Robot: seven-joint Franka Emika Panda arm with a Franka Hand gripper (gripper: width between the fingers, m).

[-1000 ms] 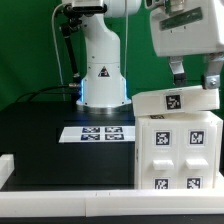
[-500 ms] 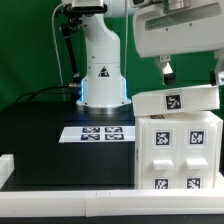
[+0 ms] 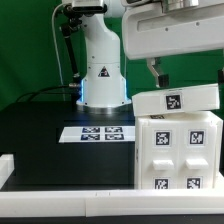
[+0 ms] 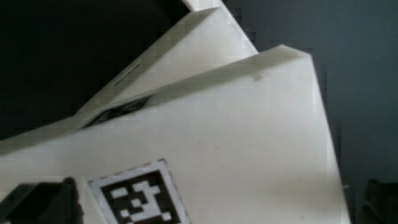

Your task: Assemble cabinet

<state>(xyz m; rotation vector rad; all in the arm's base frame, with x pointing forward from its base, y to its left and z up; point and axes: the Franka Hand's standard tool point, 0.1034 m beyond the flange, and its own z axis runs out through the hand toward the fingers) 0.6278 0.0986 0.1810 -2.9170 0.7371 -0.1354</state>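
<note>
The white cabinet (image 3: 178, 152) stands at the exterior view's right, its front bearing several square tags. A white tagged top panel (image 3: 176, 100) lies slightly tilted on it. My gripper (image 3: 186, 76) hangs just above that panel, open and empty, one dark finger (image 3: 155, 72) clear of the panel. In the wrist view the tagged panel (image 4: 214, 140) fills about half the picture, sloping, with a black-and-white tag (image 4: 139, 198). My gripper (image 4: 205, 205) shows only dark fingertips (image 4: 25, 202) at either side, wide apart.
The marker board (image 3: 100, 132) lies on the black table (image 3: 40, 130) before the arm's white base (image 3: 101, 72). A white rail (image 3: 60, 190) runs along the table's front, with a white block (image 3: 5, 166) at the left. A green backdrop stands behind.
My gripper has turned in place, still above the top panel. The panel and cabinet have not moved.
</note>
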